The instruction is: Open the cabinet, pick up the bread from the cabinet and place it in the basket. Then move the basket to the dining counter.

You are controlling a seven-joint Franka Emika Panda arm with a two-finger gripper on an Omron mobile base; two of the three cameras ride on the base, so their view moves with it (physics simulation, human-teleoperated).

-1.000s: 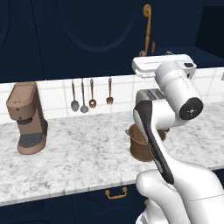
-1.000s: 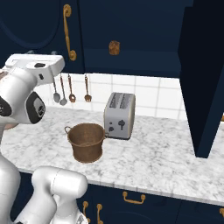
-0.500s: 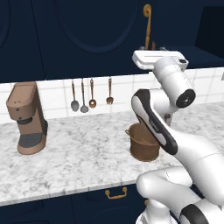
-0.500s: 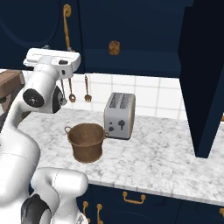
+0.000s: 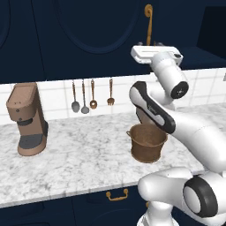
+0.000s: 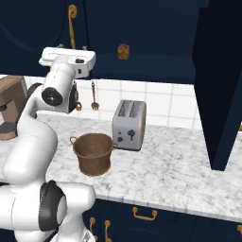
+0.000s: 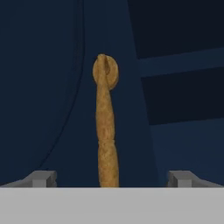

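Nearest the base, the basket (image 5: 147,142) sits on the marble worktop (image 5: 84,154), empty as far as its dark inside shows, just in front of the silver toaster (image 6: 129,125). Nothing of the task is finished: the basket waits to be filled and carried to the dining counter.

Above it the gripper (image 7: 112,177) is raised to the cabinet (image 5: 88,35), its jaws spread wide with the brass handle (image 7: 106,127) standing between the two fingertips (image 7: 41,178); whether either pad touches the handle is hard to say, but they look apart from it. So the opening step is only being lined up.

Farther back, in the right base view, the neighbouring section of the cabinet appears already open, and the bread (image 6: 123,51) rests on its shelf, well apart from the gripper.

Compared with half a second ago and a second ago, the hand has swung up and toward the handle, while basket, toaster and bread have stayed put. The jaws were as wide then as now.
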